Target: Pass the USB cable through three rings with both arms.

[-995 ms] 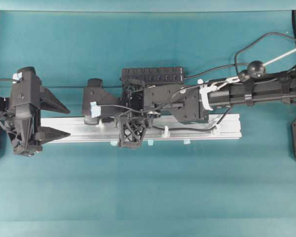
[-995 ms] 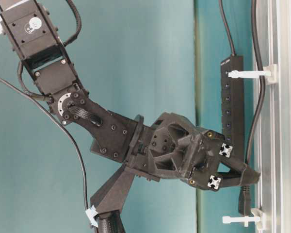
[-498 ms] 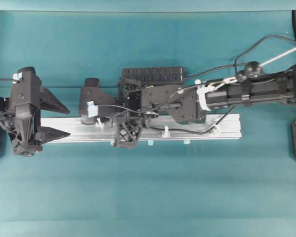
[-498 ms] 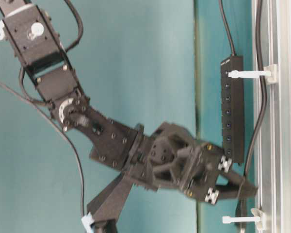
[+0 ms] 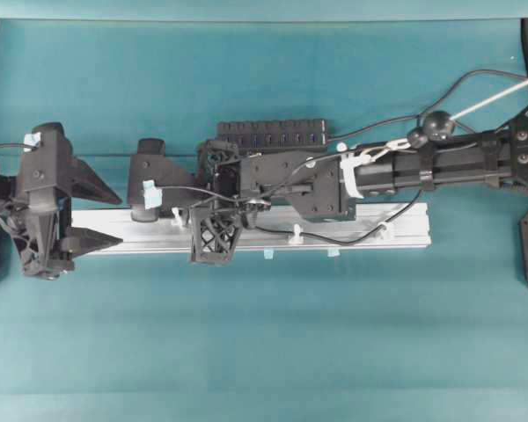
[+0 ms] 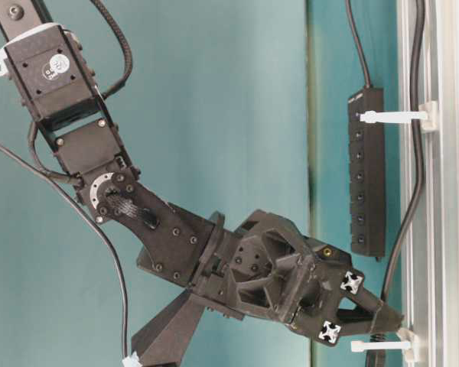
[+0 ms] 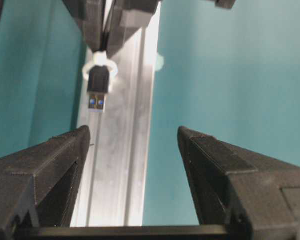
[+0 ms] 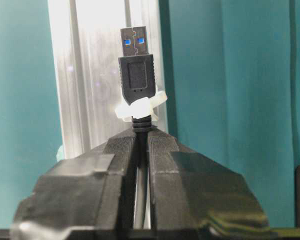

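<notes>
Right wrist: USB cable black, blue-tongued.

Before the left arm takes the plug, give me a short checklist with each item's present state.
1. Right gripper shut on the cable just behind the plug: ok.
2. Plug through the last ring: ok.
3. Cable through the two other rings: cannot tell.
4. Left gripper open: ok.
5. Plug lined up between the left fingers: not ok, it sits nearer the left one.
</notes>
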You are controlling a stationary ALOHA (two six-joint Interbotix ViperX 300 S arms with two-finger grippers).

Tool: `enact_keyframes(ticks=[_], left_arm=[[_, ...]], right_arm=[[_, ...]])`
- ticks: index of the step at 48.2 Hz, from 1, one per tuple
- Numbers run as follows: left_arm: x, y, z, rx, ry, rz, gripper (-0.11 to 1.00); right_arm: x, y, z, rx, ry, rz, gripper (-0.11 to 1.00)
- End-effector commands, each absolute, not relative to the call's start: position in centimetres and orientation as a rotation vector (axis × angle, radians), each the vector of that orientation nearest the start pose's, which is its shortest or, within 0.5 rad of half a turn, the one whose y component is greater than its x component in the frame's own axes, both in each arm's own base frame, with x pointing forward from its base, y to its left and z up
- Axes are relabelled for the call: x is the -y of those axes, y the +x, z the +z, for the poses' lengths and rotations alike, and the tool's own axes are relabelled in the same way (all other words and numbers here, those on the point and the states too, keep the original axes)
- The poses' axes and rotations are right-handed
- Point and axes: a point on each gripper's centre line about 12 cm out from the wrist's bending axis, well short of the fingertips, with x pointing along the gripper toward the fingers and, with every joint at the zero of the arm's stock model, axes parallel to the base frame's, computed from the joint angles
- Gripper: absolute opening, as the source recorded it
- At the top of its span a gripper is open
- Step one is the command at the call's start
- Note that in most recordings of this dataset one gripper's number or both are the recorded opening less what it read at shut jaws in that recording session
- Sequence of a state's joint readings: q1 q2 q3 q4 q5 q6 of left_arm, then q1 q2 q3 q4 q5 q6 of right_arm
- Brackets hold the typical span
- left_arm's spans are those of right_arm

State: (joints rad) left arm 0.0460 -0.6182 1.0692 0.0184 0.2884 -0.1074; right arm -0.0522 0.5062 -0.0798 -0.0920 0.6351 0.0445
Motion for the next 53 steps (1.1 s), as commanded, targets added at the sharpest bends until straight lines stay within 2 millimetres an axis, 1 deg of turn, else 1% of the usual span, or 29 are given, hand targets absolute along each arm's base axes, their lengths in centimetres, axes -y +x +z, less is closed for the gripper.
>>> enact_keyframes(ticks=[1,13,23,29,39,53], left_arm=[[-1.5,23.4,19.3,-0.728,-0.105,0.096,0.76],[-2.7,24.0,16.6,-0.677,-0.12,0.138,0.76],[-2.9,25.5,15.1,-0.698,-0.111,0.136,0.76],[-3.0,26.3,14.6,-0.704,-0.109,0.134,0.76],[-3.1,27.0,14.3,-0.695,-0.108,0.132,0.75],[-3.1,26.9,14.2,-0.692,-0.108,0.133,0.75]], right_arm=[[3.2,53.1,14.2,-1.036,-0.036,-0.073,-0.08],[3.2,53.1,14.2,-1.034,-0.035,-0.072,-0.08],[2.9,53.2,14.3,-1.026,-0.038,-0.066,-0.08],[2.6,53.3,14.2,-1.015,-0.041,-0.061,-0.08],[2.6,53.4,14.3,-1.008,-0.041,-0.059,-0.08],[2.3,53.4,14.3,-1.011,-0.042,-0.056,-0.08]])
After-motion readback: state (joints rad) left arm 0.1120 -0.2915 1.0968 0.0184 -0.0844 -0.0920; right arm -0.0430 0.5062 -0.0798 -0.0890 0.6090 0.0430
